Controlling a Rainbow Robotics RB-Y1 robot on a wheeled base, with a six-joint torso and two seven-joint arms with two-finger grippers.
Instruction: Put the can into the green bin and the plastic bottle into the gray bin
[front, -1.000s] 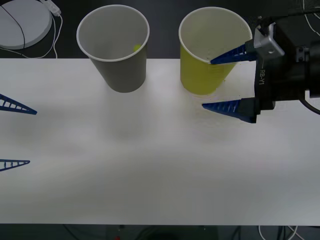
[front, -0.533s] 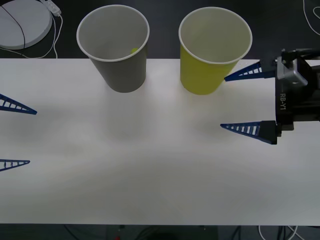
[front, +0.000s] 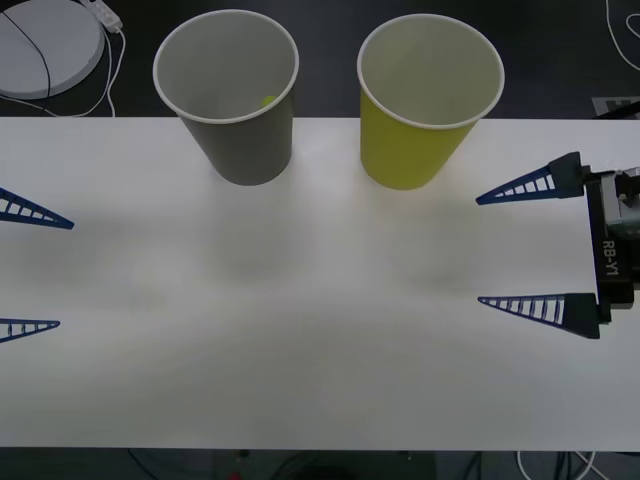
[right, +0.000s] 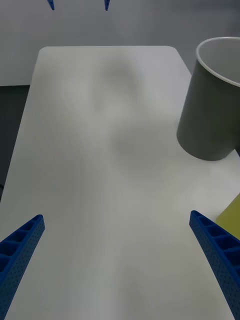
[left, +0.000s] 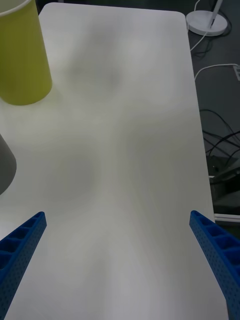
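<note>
Counted on the white table (front: 320, 350): two paper cups.
- One gray bin (front: 240, 120) at 11 o'clock, upright.
- One green bin (front: 415, 130) at 1 o'clock, upright, well apart from the gray one.
- One small lime-green item (front: 268, 101) inside the gray cup; kind not determinable.

Two grippers, four blue ribbed fingers in all:
- One left gripper (front: 30, 268) at 9 o'clock, fingers spread.
- One right gripper (front: 540, 245) at 3 o'clock, fingers spread.

One white round disc (front: 45, 45) with cable, beyond the table at 10 o'clock.

Lab: white table (front: 320, 350), floor cables (left: 220, 125)
</note>
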